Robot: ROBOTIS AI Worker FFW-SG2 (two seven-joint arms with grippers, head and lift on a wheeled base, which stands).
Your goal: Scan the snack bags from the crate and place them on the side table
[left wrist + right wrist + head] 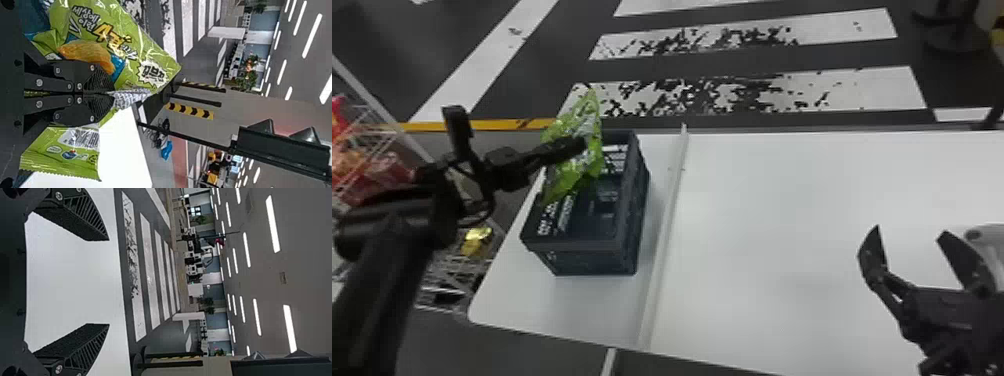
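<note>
The left end effector (112,93) pinches the green snack bag (589,112) over the dark crate (592,262), so lift it smoothly past the rim (577,245) before swinging, while the right end effector (910,231) gapes empty.

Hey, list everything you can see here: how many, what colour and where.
Snack bag: one, green, over the crate
Crate: one, dark blue-grey, on the table
Table: one, white, under the crate
Rack: one, whitish, left of the table
Rack bags: several, red or yellow
Floor: dark, white-striped, beyond the table
Traffic light: one, black, background
Ceiling lights: many, white, overhead
Left arm: one, black, left, jaws shut on bag
Right arm: one, black, lower right, jaws open
</note>
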